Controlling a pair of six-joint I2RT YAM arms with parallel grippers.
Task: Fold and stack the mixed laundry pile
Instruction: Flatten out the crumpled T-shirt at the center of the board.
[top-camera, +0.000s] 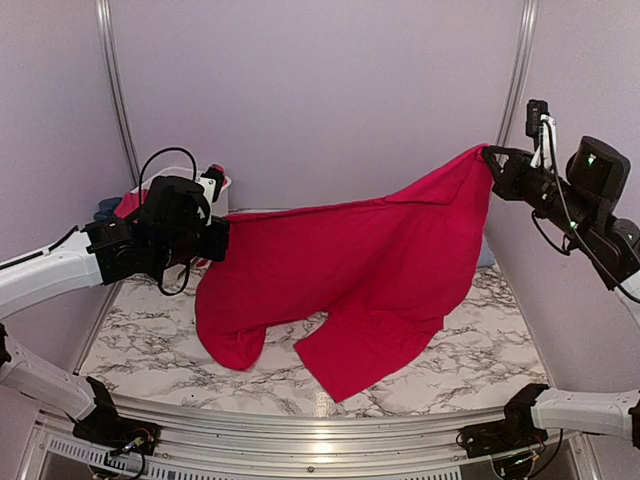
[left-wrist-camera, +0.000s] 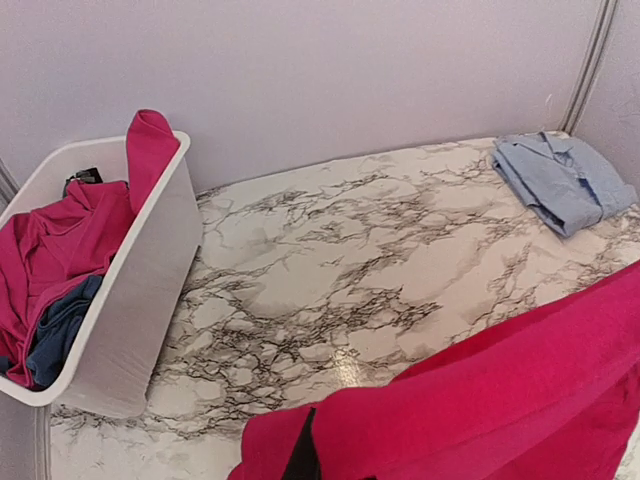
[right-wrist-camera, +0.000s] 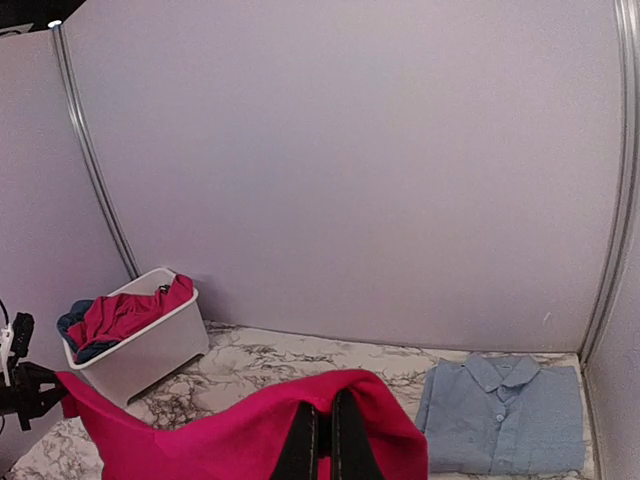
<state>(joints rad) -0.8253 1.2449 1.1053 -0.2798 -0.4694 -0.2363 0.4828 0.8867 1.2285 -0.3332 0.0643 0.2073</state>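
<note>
A large red garment (top-camera: 370, 270) hangs stretched above the marble table between both grippers, its lower folds trailing on the tabletop. My left gripper (top-camera: 218, 238) is shut on its left edge; in the left wrist view only a black finger (left-wrist-camera: 303, 455) pokes through the red cloth (left-wrist-camera: 500, 400). Higher up on the right, my right gripper (top-camera: 490, 155) is shut on the other corner, and red cloth (right-wrist-camera: 200, 440) drapes over its closed fingers (right-wrist-camera: 305, 440). A folded light blue shirt (left-wrist-camera: 565, 180) lies flat at the back right. More red (left-wrist-camera: 50, 250) and dark blue (left-wrist-camera: 55, 330) clothes fill the basket.
The white plastic basket (left-wrist-camera: 140, 320) stands at the back left corner against the wall. Grey walls with metal rails enclose the table on three sides. Bare marble (left-wrist-camera: 330, 250) shows between the basket and the folded shirt.
</note>
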